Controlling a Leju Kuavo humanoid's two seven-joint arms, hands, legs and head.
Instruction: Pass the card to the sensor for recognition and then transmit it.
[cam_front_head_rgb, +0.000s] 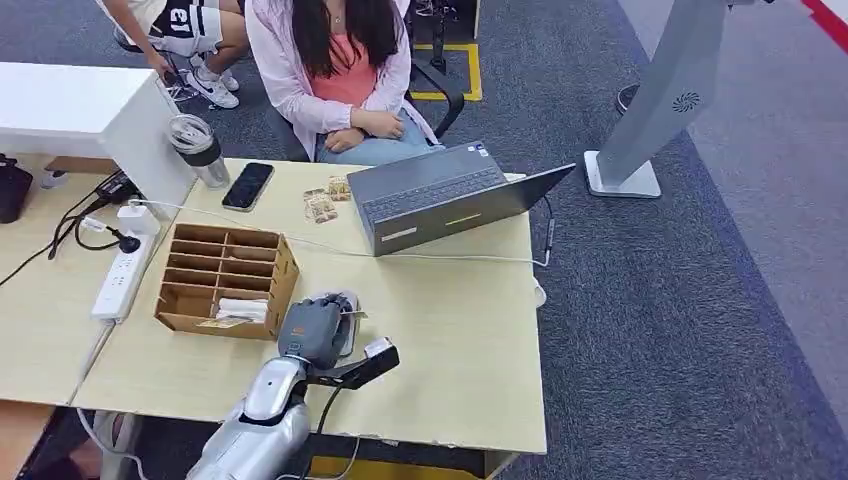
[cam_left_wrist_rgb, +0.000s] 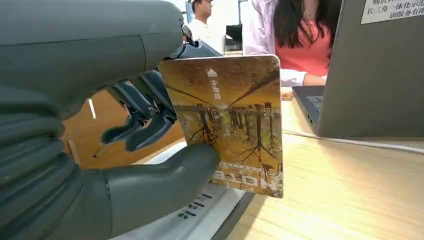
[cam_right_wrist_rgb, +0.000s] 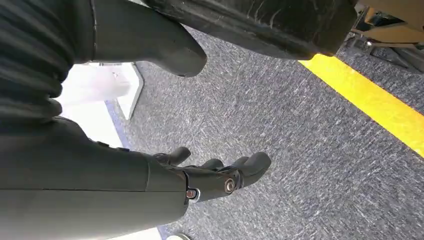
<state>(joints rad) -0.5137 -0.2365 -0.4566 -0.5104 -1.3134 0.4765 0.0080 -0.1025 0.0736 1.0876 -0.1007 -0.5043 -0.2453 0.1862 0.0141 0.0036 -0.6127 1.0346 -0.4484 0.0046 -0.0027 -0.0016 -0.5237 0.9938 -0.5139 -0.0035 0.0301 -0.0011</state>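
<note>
My left hand (cam_front_head_rgb: 315, 330) is down at the table top just right of the cardboard box. It pinches a brown and yellow card (cam_left_wrist_rgb: 230, 125) with a tree picture between thumb and fingers, holding it upright. Right under the card lies a flat white sensor pad (cam_left_wrist_rgb: 200, 225) with a dark edge; I cannot tell whether the card touches it. My right hand (cam_right_wrist_rgb: 220, 177) hangs beside my body above the grey carpet, with its fingers apart and nothing in it.
A compartmented cardboard box (cam_front_head_rgb: 225, 275) stands left of my hand, and an open grey laptop (cam_front_head_rgb: 440, 195) behind it. A phone (cam_front_head_rgb: 247, 185), a lidded cup (cam_front_head_rgb: 200, 150), several small cards (cam_front_head_rgb: 325, 200) and a power strip (cam_front_head_rgb: 120, 275) lie further back. A seated person (cam_front_head_rgb: 345, 70) faces the table.
</note>
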